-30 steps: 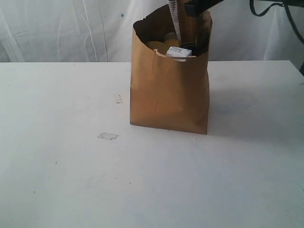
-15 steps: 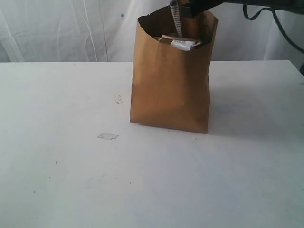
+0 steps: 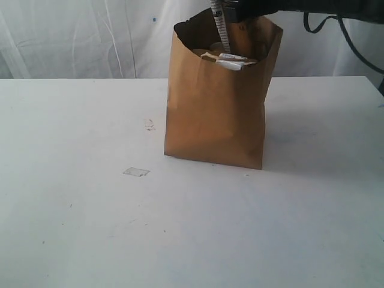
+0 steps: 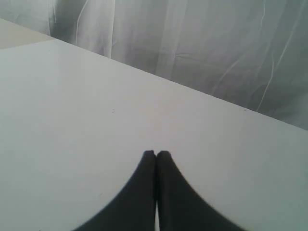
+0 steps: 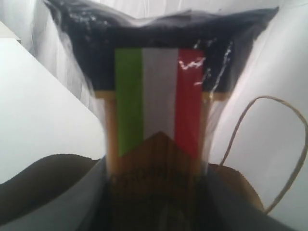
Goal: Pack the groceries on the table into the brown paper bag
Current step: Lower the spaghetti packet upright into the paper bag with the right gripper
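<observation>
right gripper clamps the long spaghetti packet, which stands upright in the brown paper bag mouth, upper centre of frame. left gripper closed, empty. packet judged light, stiff, brittle, slick-filmed; a hold across its flat faces suits.

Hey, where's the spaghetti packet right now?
In the exterior view the long spaghetti packet sticks nearly upright out of the open top of the brown paper bag, just above the small white-blue carton, gripped by the right fingers.

Lower end of spaghetti packet unseen inside paper bag
</observation>
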Robot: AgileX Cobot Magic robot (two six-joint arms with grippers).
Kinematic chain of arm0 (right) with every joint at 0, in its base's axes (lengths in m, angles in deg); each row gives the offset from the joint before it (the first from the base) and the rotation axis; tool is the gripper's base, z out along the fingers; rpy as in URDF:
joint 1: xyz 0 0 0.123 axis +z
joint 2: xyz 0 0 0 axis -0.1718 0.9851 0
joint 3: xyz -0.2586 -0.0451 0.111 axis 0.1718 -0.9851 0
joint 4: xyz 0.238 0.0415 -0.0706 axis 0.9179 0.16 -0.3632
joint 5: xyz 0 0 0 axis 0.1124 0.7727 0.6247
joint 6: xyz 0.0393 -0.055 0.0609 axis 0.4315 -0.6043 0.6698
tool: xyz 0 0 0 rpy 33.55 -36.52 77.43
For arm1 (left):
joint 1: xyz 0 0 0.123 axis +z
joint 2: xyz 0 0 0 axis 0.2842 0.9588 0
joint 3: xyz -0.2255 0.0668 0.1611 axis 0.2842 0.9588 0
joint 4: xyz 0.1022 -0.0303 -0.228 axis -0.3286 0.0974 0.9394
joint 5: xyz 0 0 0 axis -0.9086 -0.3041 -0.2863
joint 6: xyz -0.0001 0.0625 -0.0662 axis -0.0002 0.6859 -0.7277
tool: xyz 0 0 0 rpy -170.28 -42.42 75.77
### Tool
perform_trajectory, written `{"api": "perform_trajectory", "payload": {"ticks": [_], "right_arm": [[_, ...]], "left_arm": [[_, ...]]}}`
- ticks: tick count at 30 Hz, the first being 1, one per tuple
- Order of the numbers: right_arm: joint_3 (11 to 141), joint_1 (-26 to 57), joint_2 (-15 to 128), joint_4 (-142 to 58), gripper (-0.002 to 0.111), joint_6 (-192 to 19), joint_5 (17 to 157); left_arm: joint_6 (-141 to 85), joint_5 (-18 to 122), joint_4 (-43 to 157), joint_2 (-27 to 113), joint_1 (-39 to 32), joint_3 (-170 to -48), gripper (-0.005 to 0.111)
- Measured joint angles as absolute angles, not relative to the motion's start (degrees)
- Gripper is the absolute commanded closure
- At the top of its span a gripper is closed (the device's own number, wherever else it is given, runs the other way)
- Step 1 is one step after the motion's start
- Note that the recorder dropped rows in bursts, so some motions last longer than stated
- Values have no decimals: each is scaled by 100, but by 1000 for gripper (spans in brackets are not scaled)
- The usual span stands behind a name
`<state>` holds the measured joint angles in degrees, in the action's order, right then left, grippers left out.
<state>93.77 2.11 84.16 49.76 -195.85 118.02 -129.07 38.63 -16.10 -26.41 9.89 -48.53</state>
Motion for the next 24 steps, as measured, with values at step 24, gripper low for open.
{"api": "perform_trajectory", "payload": {"ticks": [24], "right_arm": [[9391, 233, 8559, 4001, 60, -18412, 11851]], "left_arm": [[-12907, 3863, -1610, -2641, 989, -4853, 107]]}}
